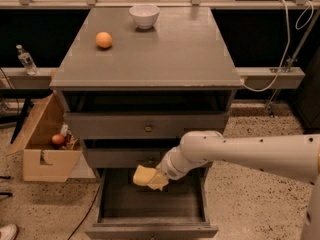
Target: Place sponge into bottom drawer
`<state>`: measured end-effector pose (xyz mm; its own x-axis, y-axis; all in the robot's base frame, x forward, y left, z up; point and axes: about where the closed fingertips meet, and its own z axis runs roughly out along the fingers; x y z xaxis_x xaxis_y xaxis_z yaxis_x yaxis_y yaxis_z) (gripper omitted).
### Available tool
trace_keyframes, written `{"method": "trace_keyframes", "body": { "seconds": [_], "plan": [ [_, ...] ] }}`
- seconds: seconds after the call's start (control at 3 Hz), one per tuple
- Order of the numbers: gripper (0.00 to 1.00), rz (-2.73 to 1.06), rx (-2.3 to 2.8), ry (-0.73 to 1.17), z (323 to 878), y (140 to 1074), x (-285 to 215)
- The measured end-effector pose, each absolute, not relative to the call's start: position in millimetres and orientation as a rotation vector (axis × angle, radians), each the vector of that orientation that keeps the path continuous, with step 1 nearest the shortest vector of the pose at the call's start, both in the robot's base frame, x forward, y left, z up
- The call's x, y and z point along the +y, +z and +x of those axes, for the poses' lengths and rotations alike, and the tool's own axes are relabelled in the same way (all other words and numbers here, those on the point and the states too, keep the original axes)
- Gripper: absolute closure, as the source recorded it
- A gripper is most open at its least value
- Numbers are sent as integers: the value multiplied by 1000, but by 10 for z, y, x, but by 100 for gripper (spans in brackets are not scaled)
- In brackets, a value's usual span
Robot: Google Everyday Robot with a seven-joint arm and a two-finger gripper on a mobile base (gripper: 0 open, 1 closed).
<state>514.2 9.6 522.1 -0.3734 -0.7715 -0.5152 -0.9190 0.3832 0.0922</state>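
Observation:
The pale yellow sponge hangs over the open bottom drawer, held at its right end by my gripper, which is shut on it. My white arm reaches in from the right edge of the view. The drawer is pulled out, with a dark floor showing below the sponge. The sponge is above the drawer's back half, clear of the floor.
An orange and a white bowl sit on the cabinet top. Two shut drawers lie above the open one. A cardboard box with items stands on the floor at the left. A bottle stands on the left ledge.

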Motion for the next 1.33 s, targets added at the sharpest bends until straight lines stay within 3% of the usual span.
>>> {"method": "trace_keyframes", "body": {
  "seconds": [1.33],
  "plan": [
    [100, -1370, 2176, 736, 5333, 3390, -90]
  ]
}}
